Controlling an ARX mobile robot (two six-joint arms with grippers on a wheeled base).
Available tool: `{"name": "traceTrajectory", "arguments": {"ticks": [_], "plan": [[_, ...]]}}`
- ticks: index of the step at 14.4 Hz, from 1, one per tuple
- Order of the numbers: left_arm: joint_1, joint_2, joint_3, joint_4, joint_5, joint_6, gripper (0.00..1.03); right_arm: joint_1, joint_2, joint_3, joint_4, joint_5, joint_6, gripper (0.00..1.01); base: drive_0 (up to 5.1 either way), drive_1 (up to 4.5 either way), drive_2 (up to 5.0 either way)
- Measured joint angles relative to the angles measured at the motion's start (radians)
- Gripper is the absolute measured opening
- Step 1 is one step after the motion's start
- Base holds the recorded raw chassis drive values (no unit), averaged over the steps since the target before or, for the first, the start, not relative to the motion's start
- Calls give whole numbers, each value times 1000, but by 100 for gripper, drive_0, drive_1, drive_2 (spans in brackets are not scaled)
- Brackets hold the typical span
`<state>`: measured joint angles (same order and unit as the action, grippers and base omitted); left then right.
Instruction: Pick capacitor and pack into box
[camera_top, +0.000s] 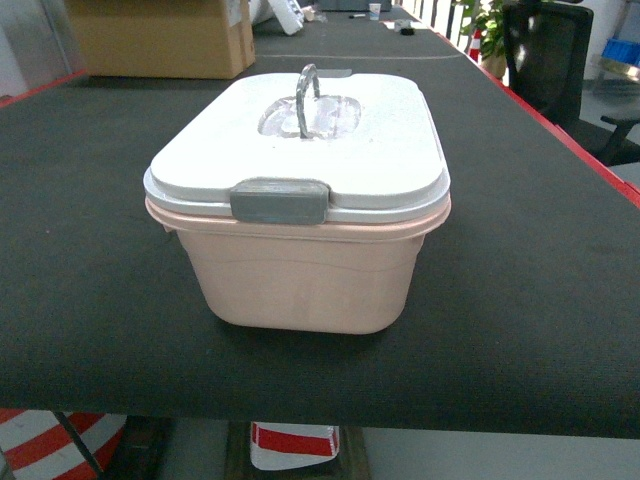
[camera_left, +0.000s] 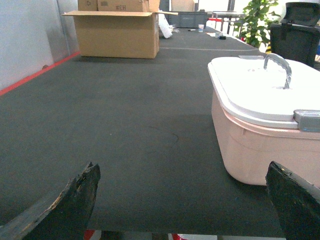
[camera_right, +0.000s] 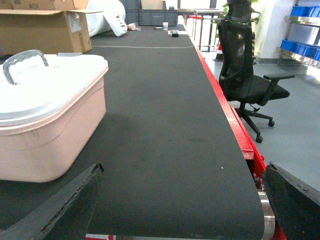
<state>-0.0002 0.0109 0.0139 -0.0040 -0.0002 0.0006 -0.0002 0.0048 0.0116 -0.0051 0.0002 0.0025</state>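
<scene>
The pale pink box (camera_top: 300, 275) stands near the front edge of the dark table, its white lid (camera_top: 300, 145) on, grey latch (camera_top: 280, 201) at the front and grey handle (camera_top: 306, 95) raised. It also shows at the right of the left wrist view, box (camera_left: 250, 145), and at the left of the right wrist view, box (camera_right: 45, 145). My left gripper (camera_left: 182, 172) is open over the table's front edge, left of the box. My right gripper (camera_right: 182, 172) is open, right of the box. Neither holds anything. No capacitor is in view. Neither gripper shows in the head view.
A brown cardboard carton (camera_top: 160, 35) sits at the back left of the table (camera_top: 520, 250). A red edge (camera_right: 227, 110) runs along the table's right side, with a black office chair (camera_right: 245, 75) and blue bins (camera_right: 302, 15) beyond. Small items (camera_top: 385, 15) lie far back.
</scene>
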Motion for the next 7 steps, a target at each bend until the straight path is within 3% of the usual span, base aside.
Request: {"name": "traceTrajectory", "arguments": {"ticks": [7], "plan": [[0,0,0,0,0,0,98,0,0,0,0,0,0,98,0,0,0]]}}
